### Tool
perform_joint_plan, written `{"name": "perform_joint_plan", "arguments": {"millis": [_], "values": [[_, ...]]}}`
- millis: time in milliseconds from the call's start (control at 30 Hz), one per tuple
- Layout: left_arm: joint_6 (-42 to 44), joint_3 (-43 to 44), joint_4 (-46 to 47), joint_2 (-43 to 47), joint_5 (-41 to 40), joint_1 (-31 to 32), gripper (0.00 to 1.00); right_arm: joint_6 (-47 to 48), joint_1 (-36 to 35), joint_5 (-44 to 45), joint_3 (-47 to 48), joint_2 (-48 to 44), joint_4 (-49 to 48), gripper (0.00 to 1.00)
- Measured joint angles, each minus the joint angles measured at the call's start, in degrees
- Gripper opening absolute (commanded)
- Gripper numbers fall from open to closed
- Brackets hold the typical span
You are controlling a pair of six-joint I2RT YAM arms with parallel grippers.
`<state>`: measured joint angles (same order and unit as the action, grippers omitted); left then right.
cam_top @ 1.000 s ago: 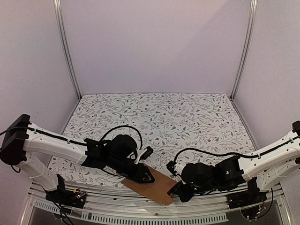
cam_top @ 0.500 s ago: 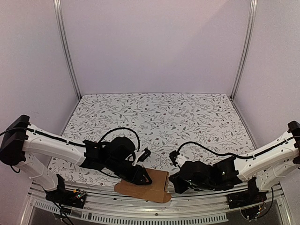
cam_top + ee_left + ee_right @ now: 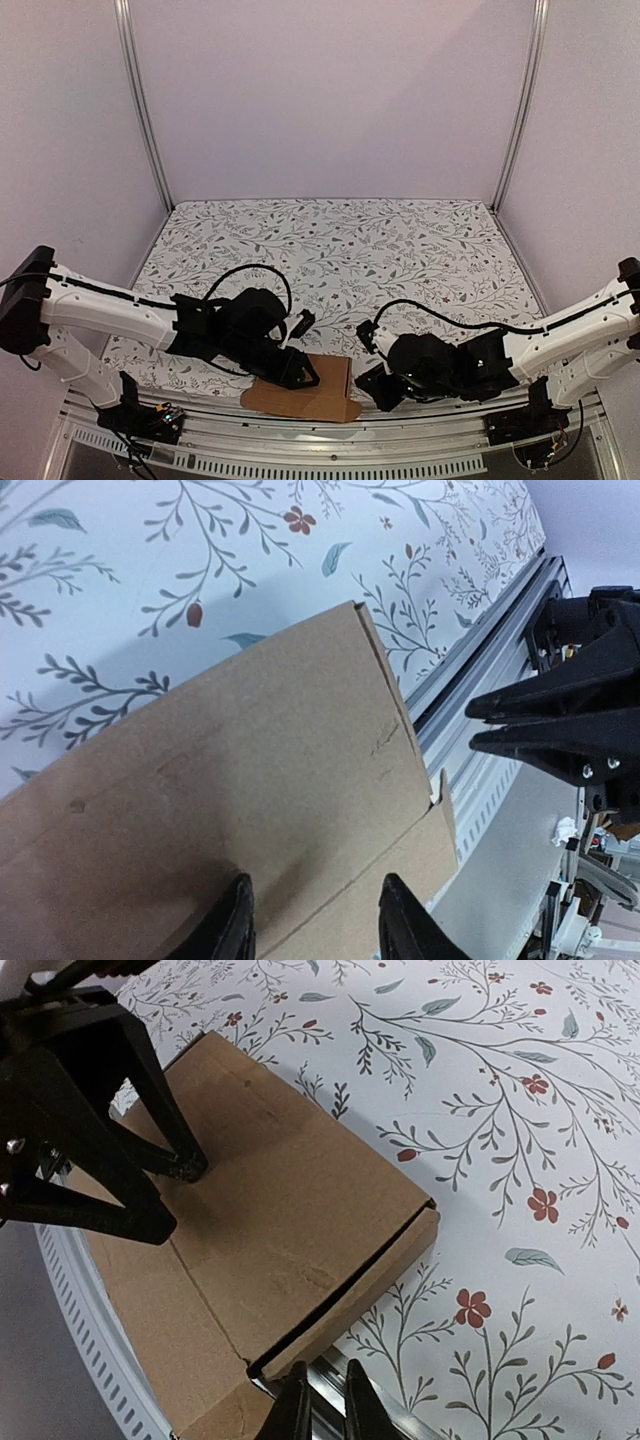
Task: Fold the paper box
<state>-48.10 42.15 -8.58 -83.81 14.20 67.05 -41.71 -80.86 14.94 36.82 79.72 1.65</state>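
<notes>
The paper box is a flat brown cardboard carton lying at the table's near edge, partly over the metal rail. Its top panel is folded down, with a dark slit along the right side. My left gripper is open, and both fingertips press down on the box's top panel. My right gripper sits just off the box's right near corner, nearly shut and empty. Its fingertips hover over the rail beside the box. The left gripper also shows in the right wrist view.
The floral tablecloth covers the table behind the box. A slotted metal rail runs along the near edge under the box's front. Frame posts and white walls enclose the sides and back.
The box was tilted and skewed a second ago; now it lies flat and squarer to the edge. My left gripper has shifted slightly left with it. My right gripper has drawn level with the box's right side.
</notes>
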Motion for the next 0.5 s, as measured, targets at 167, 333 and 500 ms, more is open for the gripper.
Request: {"name": "perform_joint_plan", "arguments": {"millis": [167,333,500], "values": [[3.93,5.79,-8.85,2.99,-5.2,-0.22,0.57,1.14,0.7,-1.92,1.38,2.12,-0.37,0.32],[7.37,9.77,-15.13,9.53,-10.32,-1.86,0.62,0.79,2.64,-2.32,1.46,2.6,-0.5,0.38],[7.82,6.97,-19.3,14.08,-12.13,-5.16,0.67,-1.57,6.16,-6.27,1.81,2.99,-0.57,0.45]]}}
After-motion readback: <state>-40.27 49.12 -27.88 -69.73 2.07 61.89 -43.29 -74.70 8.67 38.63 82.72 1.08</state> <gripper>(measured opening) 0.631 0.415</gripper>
